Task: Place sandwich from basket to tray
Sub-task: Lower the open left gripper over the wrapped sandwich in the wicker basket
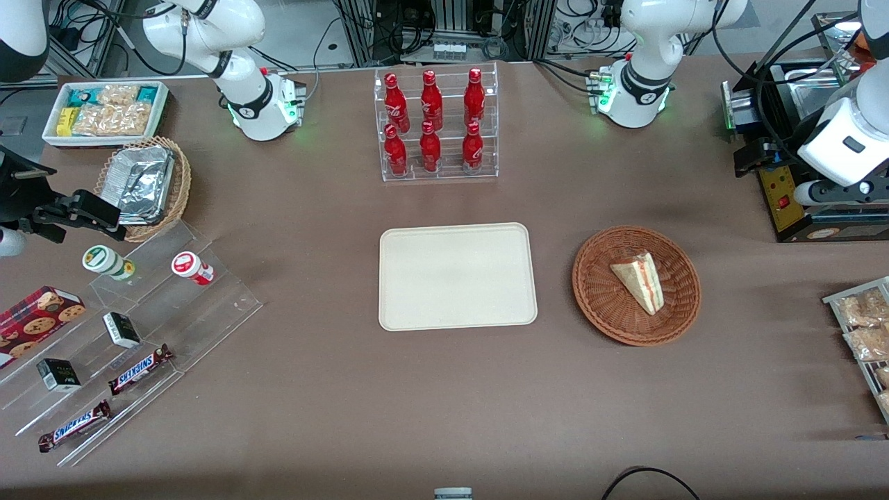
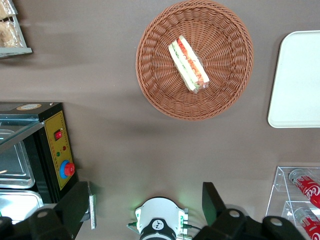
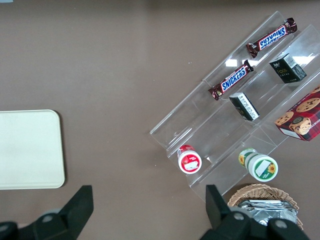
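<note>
Round reddish-brown wicker basket (image 1: 636, 285) on brown bench (image 1: 333, 410) w/ triangular pale-bread sandwich (image 1: 640, 281) inside, beside flat cream rect. tray (image 1: 458, 276). Left hand (image 2: 145, 210) high above bench nr arm base, fingers (image 2: 212, 200) spread apart, holding nothing.

Glossy white rounded arm shells with black joint rings, green lights glowing at each base; the left arm's pincer (image 2: 145, 212) has black fingers

A robotics lab staged as a small snack shop. On a brown table (image 1: 444, 417), a clear rack of red cola bottles (image 1: 435, 125) stands between two white robot arm bases (image 1: 267, 111). Farther from the camera than the rack, cables and equipment racks (image 1: 458, 28) crowd the floor.
</note>
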